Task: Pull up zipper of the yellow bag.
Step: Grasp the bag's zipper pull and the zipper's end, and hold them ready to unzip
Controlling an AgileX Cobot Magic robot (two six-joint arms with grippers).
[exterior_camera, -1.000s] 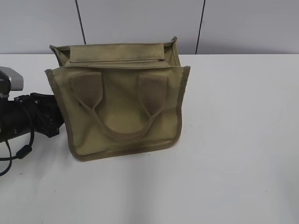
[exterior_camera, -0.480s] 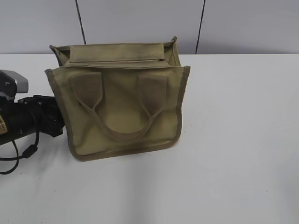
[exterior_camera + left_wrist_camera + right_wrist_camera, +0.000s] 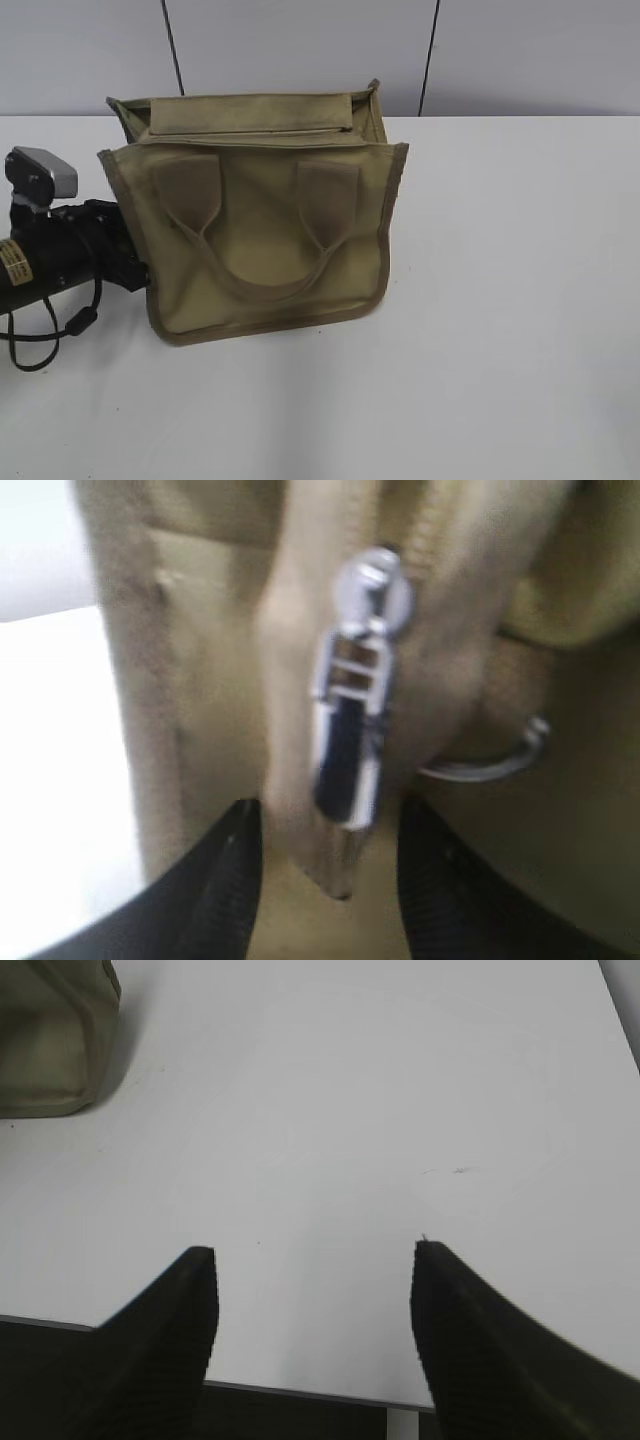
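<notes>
Now, in the exterior view, the yellow bag [image 3: 258, 215] is standing on the white table [image 3: 500, 300], left of the middle. The left arm [image 3: 60, 265] is lying low and reaching in sideways, with its tip hiding behind the bag's left edge. A small yellow label [image 3: 12, 268] is sitting on the arm, but its writing is too tiny to read.

Next, in the left wrist view, the left gripper [image 3: 325, 865] is pointing at the bag's side. Its jaws are spread apart, and the silver pull of the zipper [image 3: 355, 715] is hanging between them. A metal ring [image 3: 490, 760] is sitting just beside it.

Last, in the right wrist view, the right gripper [image 3: 315, 1290] is hanging over bare table with jaws wide apart, holding nothing. The bag's corner is peeking in at the top left.
</notes>
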